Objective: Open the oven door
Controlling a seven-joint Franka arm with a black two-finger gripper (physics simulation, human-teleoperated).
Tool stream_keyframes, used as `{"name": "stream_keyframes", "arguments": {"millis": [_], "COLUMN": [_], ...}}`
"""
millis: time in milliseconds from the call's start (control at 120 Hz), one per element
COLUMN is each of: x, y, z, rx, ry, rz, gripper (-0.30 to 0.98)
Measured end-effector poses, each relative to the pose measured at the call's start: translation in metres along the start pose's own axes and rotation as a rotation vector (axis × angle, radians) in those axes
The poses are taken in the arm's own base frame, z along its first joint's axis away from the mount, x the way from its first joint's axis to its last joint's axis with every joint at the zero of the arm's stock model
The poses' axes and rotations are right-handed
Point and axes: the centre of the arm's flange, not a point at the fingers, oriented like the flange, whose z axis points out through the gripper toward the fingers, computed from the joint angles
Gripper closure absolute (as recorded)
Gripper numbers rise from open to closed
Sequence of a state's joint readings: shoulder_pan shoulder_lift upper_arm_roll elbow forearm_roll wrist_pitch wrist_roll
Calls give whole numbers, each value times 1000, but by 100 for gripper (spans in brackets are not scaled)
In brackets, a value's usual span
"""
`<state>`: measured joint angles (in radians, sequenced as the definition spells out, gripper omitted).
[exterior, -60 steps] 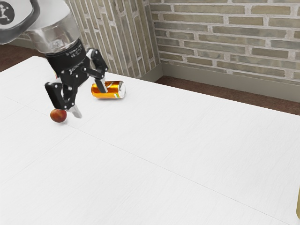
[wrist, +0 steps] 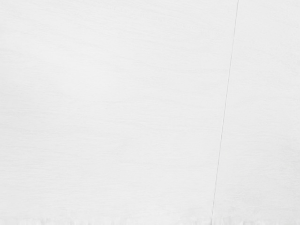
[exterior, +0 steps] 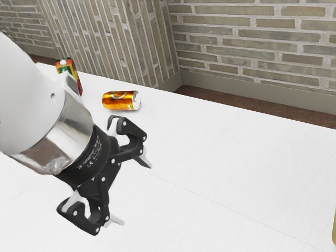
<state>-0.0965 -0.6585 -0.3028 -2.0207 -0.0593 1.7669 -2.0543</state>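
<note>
the pincer [exterior: 132, 190] stands wide open over the table [exterior: 220, 163], its two fingers [exterior: 145, 160] well apart, with nothing gripped between them. it slants down toward bare tabletop; from the wrist view i make out pale surface and a thin seam [wrist: 227, 89] under the hand. so, as i judge it, no part of the opening is done: no handle is in its grasp, and reaching, taking hold and swinging the door all seem left to do.

beyond the pincer, an orange can [exterior: 121, 100] lies on its side near the table's far edge. a colourful carton [exterior: 67, 66] stands by that same edge, toward the far corner at the exterior view's left, partly behind the arm [exterior: 31, 100]. at the exterior view's right there's a yellowish sliver [exterior: 334, 228]; i can't tell what it belongs to. where the oven door is, or whether it's shut, i can't tell either.
</note>
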Motion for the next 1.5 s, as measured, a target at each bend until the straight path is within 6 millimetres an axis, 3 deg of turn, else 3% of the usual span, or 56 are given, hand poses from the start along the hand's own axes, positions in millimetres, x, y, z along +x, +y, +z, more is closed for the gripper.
{"name": "stream_keyframes", "arguments": {"millis": [133, 325, 458, 658, 767, 825, 892, 958, 1050, 1233, 1500], "x": [-69, -163, -209, -235, -237, -228, -221, -232, -250, -268, -297], "y": [-12, -34, -38, -35, -34, -23, -4, 3, 5, 2, 35], "z": [6, -10, -2, -5, -18, -23, -9, 2, 11, 29, 61], "rx": [-153, -280, -285, -274, -292, -270, -230, -223, -220, -232, -256], "ry": [-89, -260, -345, -445, -479, -520, -543, -539, -540, -503, -471], "rz": [67, 170, 212, 222, 214, 208, 212, 233, 259, 301, 321], "gripper": [0, 0, 0, 0, 0, 0, 0, 0, 0, 0, 0]}}
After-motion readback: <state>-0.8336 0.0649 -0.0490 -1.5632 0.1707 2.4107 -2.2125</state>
